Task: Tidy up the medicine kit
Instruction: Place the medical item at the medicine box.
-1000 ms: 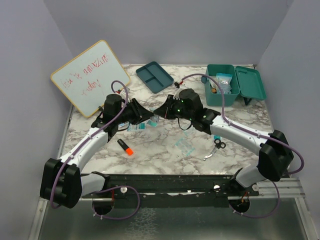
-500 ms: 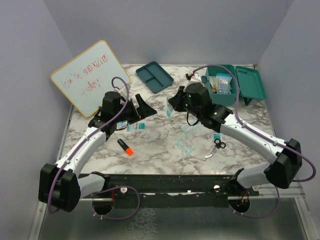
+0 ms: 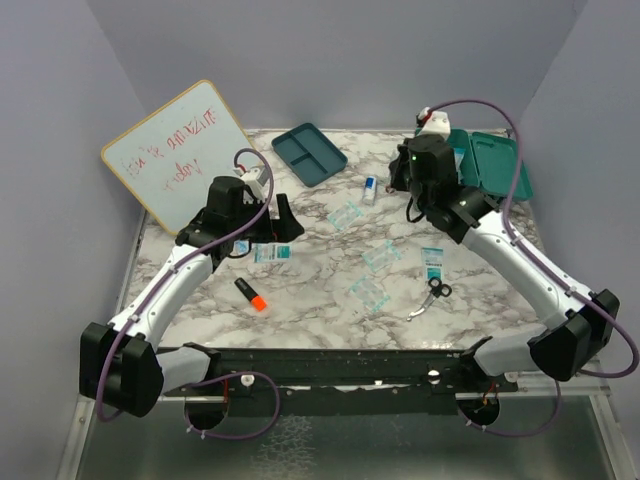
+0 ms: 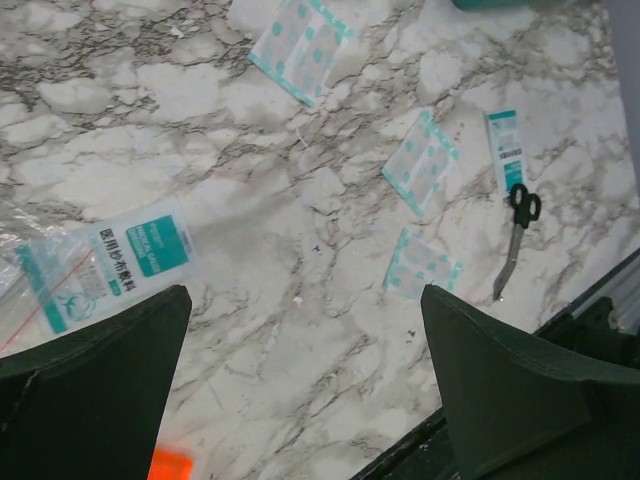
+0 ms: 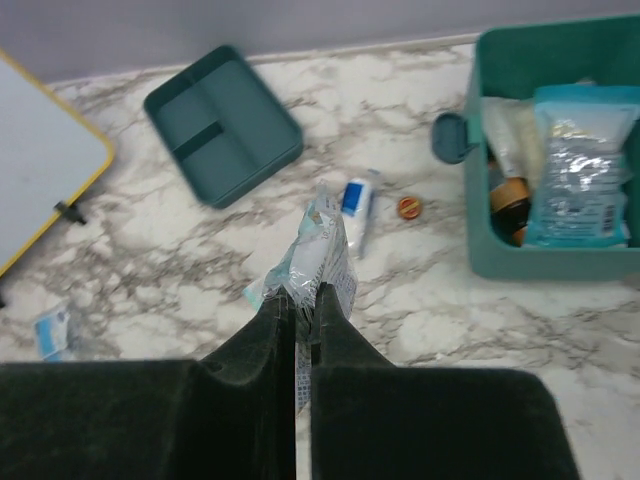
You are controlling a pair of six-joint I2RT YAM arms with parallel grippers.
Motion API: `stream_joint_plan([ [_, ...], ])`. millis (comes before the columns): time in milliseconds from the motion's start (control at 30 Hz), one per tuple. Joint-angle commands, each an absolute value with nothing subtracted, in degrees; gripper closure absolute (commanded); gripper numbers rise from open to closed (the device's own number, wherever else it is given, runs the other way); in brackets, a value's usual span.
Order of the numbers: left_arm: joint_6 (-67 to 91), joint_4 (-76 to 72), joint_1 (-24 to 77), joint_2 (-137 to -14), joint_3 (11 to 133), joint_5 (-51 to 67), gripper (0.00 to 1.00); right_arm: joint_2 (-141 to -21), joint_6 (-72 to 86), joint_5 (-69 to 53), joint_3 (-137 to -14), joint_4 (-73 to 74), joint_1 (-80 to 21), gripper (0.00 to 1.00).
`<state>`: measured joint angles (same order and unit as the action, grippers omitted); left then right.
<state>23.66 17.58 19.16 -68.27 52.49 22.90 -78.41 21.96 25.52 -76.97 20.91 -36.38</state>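
Glossy marble-look table (image 3: 310, 272), matt teal plastic medicine kit (image 5: 520, 262), crinkly film packet (image 5: 320, 255) — wood-framed whiteboard (image 3: 180, 150), smooth.

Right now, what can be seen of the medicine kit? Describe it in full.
The medicine kit is a teal-green box with rounded corners, plastic by its look, upright on the marble table near its far right corner. A small latch tab juts from one wall; the lid is swung open on the opposite side. Inside lie a clear blue-printed packet and a brown item. Only the table and its contents are seen touching it.
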Motion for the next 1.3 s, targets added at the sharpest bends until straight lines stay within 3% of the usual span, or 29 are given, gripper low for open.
stream_joint_plan([
  [0, 16.22, 20.76, 19.34, -68.33, 51.85, 16.05, 0.01, -80.41, 16.25, 29.48, -80.89, 24.65, -29.82, 1.00],
  [300, 15.12, 20.65, 19.34, -67.56, 50.74, 15.74, 0.01, -90.17, 9.69, 26.00, -86.94, 25.32, -16.95, 0.99],
  [567, 14.79, 20.87, 19.34, -65.58, 49.87, 14.89, 0.01, -102.59, 7.62, 20.54, -95.53, 27.32, -11.67, 0.99],
  [1100, 14.59, 21.09, 19.34, -65.42, 49.83, 14.84, 0.01, -116.80, 5.97, 19.33, -103.89, 29.56, -9.05, 0.99],
  [1267, 14.51, 21.09, 19.34, -65.53, 49.86, 14.64, 0.01, -120.25, 6.59, 19.38, -105.67, 30.28, -9.05, 0.91],
])
